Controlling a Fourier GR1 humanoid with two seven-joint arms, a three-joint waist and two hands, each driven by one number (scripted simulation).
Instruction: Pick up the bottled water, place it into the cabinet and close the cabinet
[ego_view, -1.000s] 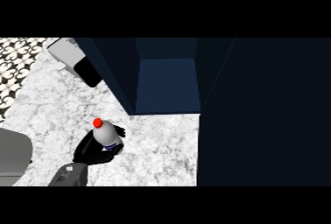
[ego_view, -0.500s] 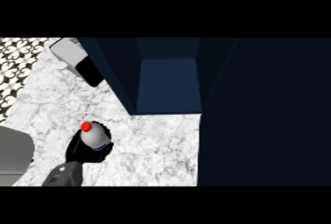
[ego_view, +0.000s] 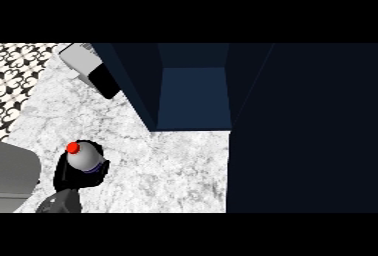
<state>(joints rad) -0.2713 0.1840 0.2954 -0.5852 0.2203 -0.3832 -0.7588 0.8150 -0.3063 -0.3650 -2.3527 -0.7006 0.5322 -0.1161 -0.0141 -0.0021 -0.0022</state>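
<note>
Left hand low at left, fingers curled; forearm below

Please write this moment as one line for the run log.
left robot hand: shut on water bottle | bottle: red cap up, over marble counter | cabinet: open, bottle not inside | right robot hand: not in view

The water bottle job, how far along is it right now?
Done: the left hand is curled round the bottle, red cap up, at the left of the marble counter. In hand: carrying it; it is not yet at the cabinet, whose open compartment shows nothing inside. Left: setting the bottle inside and closing the cabinet. The right hand is out of view.
</note>
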